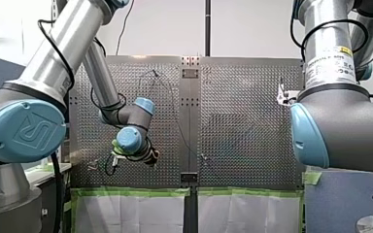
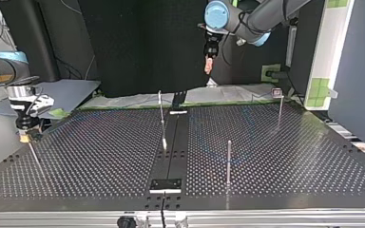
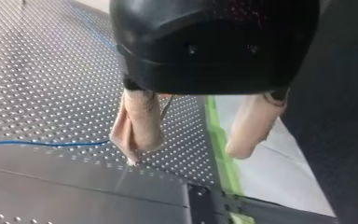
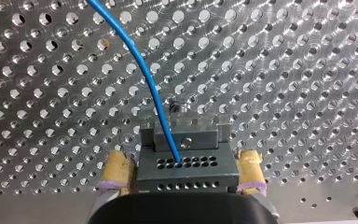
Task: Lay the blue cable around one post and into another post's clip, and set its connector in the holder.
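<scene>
1. The perforated table (image 2: 100, 156) fills the top view, with a dark strip running down its middle.
2. My left arm (image 2: 259, 16) comes in at the top view's upper right. It is raised above the far edge of the table.
3. My right arm (image 2: 0, 71) comes in at the top view's left and reaches down towards the table's left edge.
4. My left gripper (image 3: 193, 140) hangs clear of the table. Its beige pads (image 3: 140, 123) stand wide apart with nothing between them.
5. My right gripper (image 4: 184, 168) is high over the table. Its yellow pads (image 4: 118, 170) sit against the two sides of the connector (image 4: 200, 163), clamping it.
6. Four thin posts stand upright on the table in the top view. One post (image 2: 161, 114) is near the middle strip, a second (image 2: 228, 159) is nearer the camera to its right, a third (image 2: 280, 107) is far to the right, and a fourth is under my right gripper.
7. The connector is a grey metal block with rows of small holes, held well above the perforated surface.
8. The blue cable (image 4: 144, 79) ends in the connector's top face. From there it curves away ahead of the right gripper, across the table. In the left wrist view a stretch of it lies flat on the plate beside that gripper.
</scene>
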`<state>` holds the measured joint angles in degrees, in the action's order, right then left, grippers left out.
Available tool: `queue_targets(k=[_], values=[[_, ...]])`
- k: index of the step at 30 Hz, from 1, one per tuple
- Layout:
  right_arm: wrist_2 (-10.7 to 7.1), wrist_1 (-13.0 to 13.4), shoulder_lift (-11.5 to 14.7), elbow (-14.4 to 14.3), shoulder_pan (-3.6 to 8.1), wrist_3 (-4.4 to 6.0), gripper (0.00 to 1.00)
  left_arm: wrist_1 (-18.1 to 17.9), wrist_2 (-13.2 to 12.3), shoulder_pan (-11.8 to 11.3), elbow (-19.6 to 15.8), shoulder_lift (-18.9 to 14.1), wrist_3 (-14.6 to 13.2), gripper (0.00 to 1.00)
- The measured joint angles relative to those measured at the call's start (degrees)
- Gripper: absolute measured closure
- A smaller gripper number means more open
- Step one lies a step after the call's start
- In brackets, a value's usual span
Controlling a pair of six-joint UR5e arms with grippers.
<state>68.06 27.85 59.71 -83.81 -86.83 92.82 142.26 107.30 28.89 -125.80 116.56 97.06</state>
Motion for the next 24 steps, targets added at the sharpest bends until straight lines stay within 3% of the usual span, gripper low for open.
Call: queue_targets(k=[13,24], values=[[0.0,0.0,0.0,0.0,0.0,0.0,0.0,-6.6,1.2,-0.2,0.0,0.0,-4.6,0.0],[0.0,0.0,0.0,0.0,0.0,0.0,0.0,-13.0,1.8,0.1,0.0,0.0,-4.7,0.0]])
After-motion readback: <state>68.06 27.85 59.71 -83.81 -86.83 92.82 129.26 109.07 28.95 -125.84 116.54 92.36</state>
